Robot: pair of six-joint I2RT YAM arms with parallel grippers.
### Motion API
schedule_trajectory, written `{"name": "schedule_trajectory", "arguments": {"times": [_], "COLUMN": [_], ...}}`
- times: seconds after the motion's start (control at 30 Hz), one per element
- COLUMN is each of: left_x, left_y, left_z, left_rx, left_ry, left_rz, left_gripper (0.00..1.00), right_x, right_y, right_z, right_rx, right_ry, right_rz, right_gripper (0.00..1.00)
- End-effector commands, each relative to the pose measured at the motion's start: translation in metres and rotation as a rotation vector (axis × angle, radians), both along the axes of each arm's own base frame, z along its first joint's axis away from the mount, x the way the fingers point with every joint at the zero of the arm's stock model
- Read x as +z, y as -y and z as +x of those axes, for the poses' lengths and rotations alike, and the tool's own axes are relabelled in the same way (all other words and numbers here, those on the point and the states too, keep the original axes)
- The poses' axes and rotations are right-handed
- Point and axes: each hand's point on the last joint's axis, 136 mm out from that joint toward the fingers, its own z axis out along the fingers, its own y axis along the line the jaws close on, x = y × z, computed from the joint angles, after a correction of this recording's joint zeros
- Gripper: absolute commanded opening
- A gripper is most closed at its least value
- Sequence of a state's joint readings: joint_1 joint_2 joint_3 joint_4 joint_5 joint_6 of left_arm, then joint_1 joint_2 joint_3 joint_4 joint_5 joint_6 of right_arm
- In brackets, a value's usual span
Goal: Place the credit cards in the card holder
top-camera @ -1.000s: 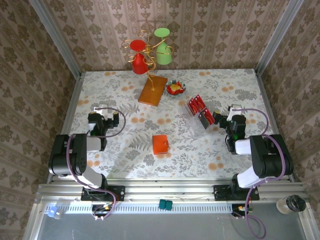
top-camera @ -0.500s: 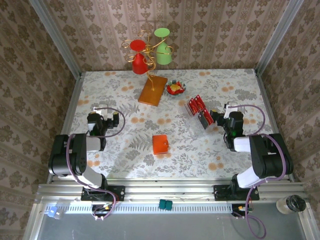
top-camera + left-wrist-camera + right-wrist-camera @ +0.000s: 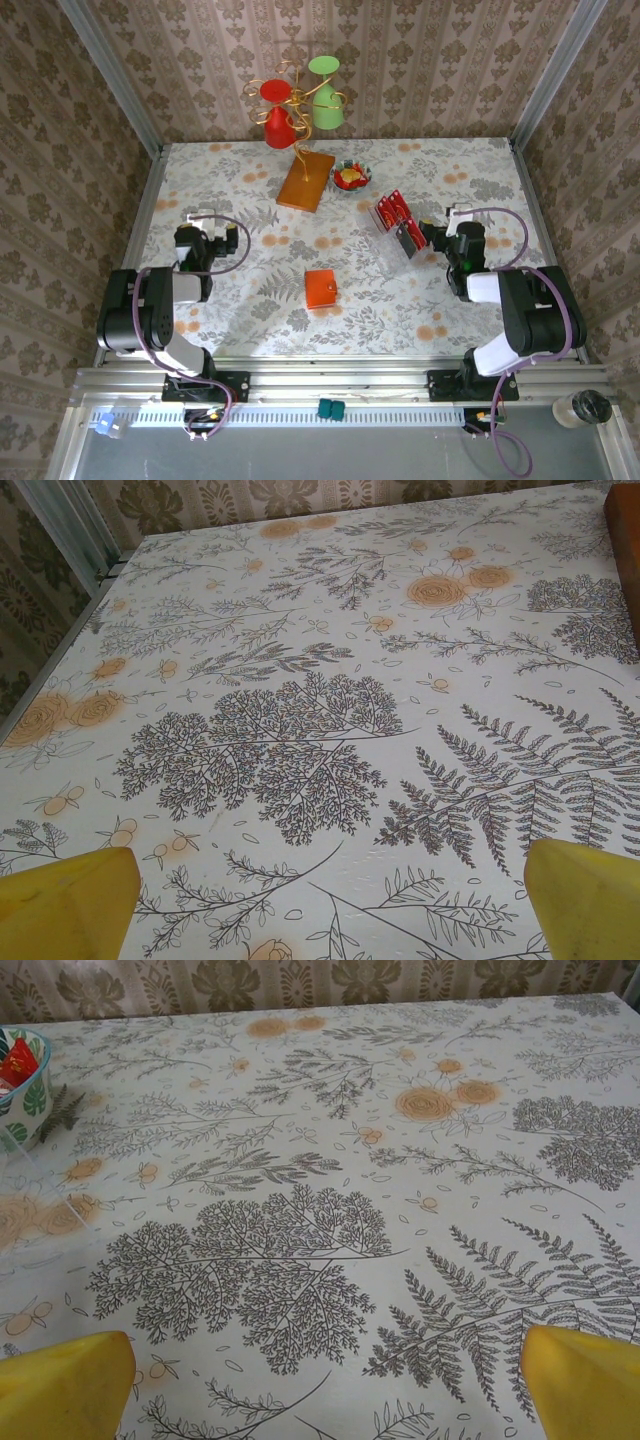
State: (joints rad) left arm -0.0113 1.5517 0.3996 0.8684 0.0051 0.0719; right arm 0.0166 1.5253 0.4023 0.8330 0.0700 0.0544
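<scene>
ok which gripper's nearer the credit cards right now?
Right. The right gripper sits close beside the credit cards, on the side toward the table's right edge, not touching them. The left gripper is far off across the table, near its left edge.

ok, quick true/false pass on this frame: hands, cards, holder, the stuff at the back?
1. The left hand and the right hand are both open and hold nothing. True.
2. The credit cards are in the card holder. False: they stand in a group next to the right hand, apart from the card holder.
3. The card holder lies on the table between the two arms, touched by neither hand. True.
4. The left hand is the one nearer the credit cards. False: the right hand is.
5. The bowl sits left of the wooden board. False: it sits to its right.
</scene>
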Motion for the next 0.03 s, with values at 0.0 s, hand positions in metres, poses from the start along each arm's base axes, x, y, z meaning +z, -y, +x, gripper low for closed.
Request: {"name": "schedule_trajectory", "arguments": {"times": [0.0], "left_x": [0.0047], "left_y": [-0.0003], "left_z": [0.0040], "left_rx": [-0.005], "left_ry": [0.020], "left_rz": [-0.021], "left_gripper": [1.00], "right_x": [0.0045], "right_y": [-0.0014], "right_z": [0.0038], "right_rx": [0.013], "right_ry": [0.013], "right_rz": [-0.015], "right_gripper": [1.00]}}
